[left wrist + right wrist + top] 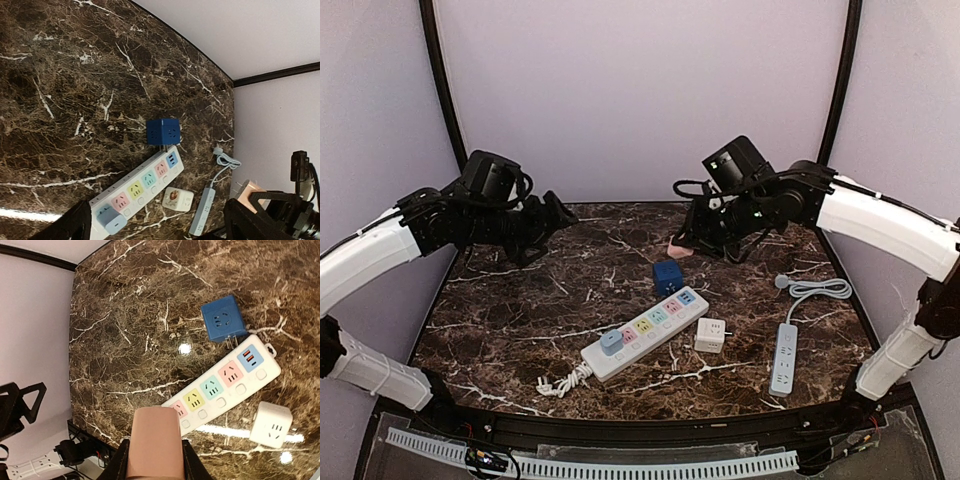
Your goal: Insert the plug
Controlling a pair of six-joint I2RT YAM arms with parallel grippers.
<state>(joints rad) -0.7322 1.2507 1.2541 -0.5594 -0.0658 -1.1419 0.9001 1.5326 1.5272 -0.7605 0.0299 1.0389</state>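
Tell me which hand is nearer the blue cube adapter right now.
Right. The right hand, gripping a pink plug, hangs close to the blue cube adapter, just beyond it; the left hand, open, is well off to its left.
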